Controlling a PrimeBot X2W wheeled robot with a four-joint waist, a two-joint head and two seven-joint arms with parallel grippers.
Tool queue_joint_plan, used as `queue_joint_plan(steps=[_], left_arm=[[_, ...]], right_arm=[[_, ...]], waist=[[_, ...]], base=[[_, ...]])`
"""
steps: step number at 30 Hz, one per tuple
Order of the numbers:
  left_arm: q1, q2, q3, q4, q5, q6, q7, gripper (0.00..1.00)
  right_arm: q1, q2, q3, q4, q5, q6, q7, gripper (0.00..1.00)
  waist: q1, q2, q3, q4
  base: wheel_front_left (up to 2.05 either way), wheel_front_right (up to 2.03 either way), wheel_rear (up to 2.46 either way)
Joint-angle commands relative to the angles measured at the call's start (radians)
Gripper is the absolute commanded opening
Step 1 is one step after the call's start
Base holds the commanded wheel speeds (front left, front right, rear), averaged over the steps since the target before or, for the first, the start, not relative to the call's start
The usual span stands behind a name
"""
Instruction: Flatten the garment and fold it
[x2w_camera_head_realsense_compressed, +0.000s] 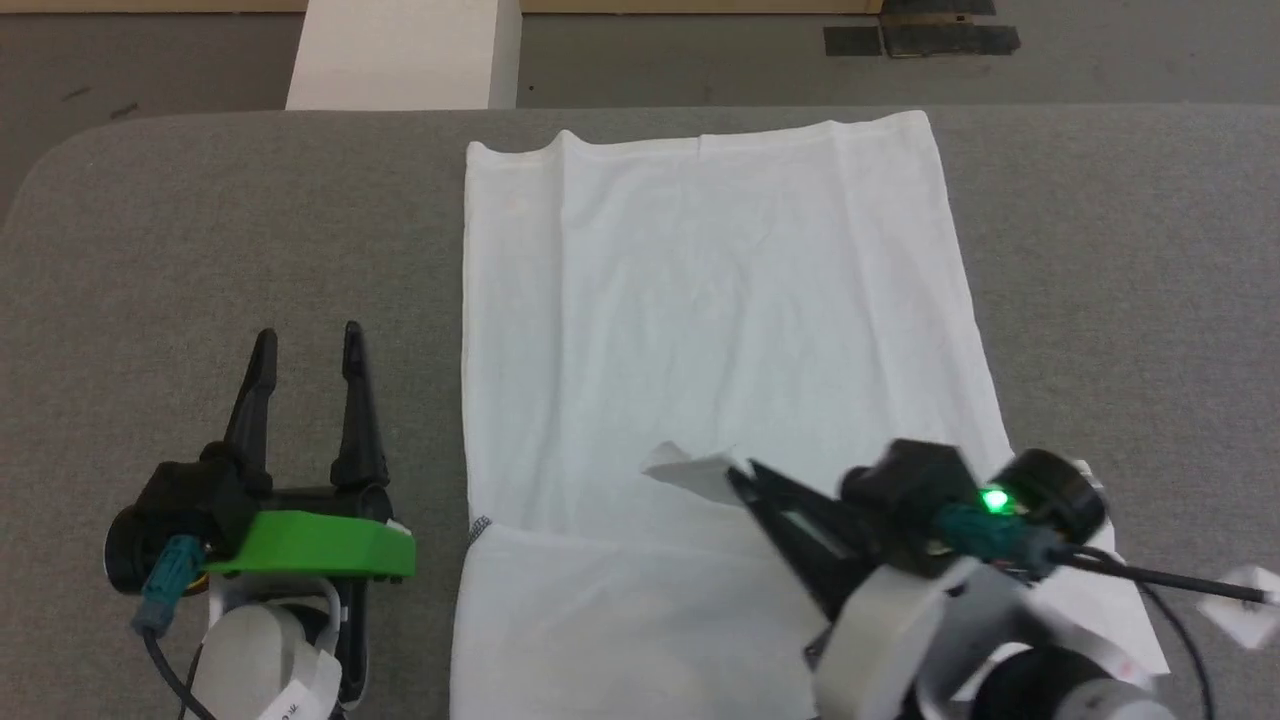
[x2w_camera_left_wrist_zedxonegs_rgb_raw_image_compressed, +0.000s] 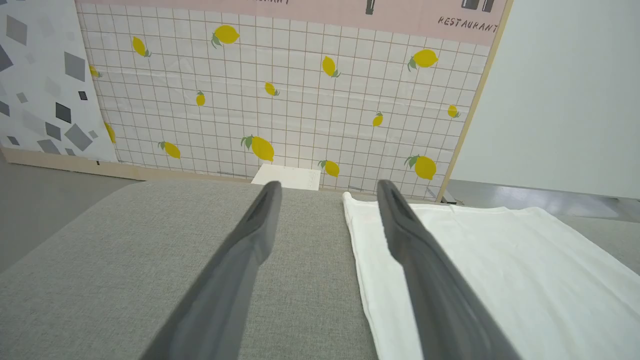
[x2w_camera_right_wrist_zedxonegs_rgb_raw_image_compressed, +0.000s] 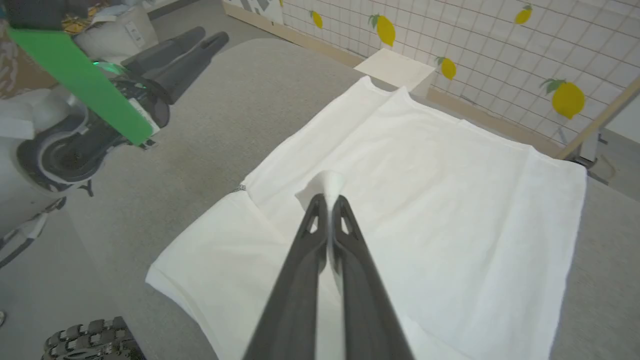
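While the right gripper is closed on a raised flap of the shirt, which lies spread flat on the table, the left gripper rests beside the shirt's left edge, fingers apart and empty. To fold well, I judge the flap should travel low and straight, pinch firm, and be laid square with the shirt's edges so the layer beneath neither drags nor wrinkles.

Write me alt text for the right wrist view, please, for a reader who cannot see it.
The right gripper is shut on a small raised pinch of the white garment, which lies spread on a grey table. The left gripper, open, is at the upper left, over the table beside the garment.
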Motion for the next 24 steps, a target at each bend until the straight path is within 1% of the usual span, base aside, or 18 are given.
queue_joint_plan(steps=[1,4,8,12,16,21,24], left_arm=[[-0.017,-0.003,-0.005,0.001,-0.006,-0.004,-0.004,1.00],[-0.025,-0.003,-0.017,0.005,-0.013,-0.003,-0.004,1.00],[-0.034,-0.003,-0.029,0.009,-0.021,0.000,-0.004,1.00],[-0.040,-0.003,-0.034,0.013,-0.026,0.002,-0.004,1.00],[-0.046,-0.003,-0.041,0.016,-0.030,0.005,-0.004,1.00],[-0.051,-0.003,-0.043,0.019,-0.032,0.008,-0.004,1.00],[-0.057,-0.003,-0.051,0.027,-0.035,0.008,-0.004,1.00]], right_arm=[[-0.033,0.017,0.039,0.043,0.011,-0.001,-0.021,0.00],[-0.088,0.041,0.131,0.172,0.011,-0.001,-0.063,0.00],[-0.149,0.065,0.220,0.326,0.018,-0.001,-0.113,0.00],[-0.193,0.083,0.265,0.482,0.037,-0.001,-0.153,0.00],[-0.238,0.099,0.296,0.613,0.067,-0.001,-0.197,0.00],[-0.297,0.112,0.378,0.747,0.130,-0.001,-0.246,0.00],[-0.333,0.115,0.423,0.831,0.141,-0.001,-0.259,0.00]], waist=[[0.0000,0.0000,0.007,0.014],[0.0000,0.0000,0.018,0.035],[0.0000,0.0000,0.029,0.059],[0.0000,0.0000,0.038,0.076],[0.0000,0.0000,0.045,0.087],[0.0000,0.0000,0.054,0.088],[0.0000,0.0000,0.054,0.090]], base=[[0.00,0.00,0.00],[0.00,0.00,0.00],[0.00,0.00,0.00],[0.00,0.00,0.00],[0.00,0.00,0.00],[0.00,0.00,0.00],[0.00,0.00,0.00]])
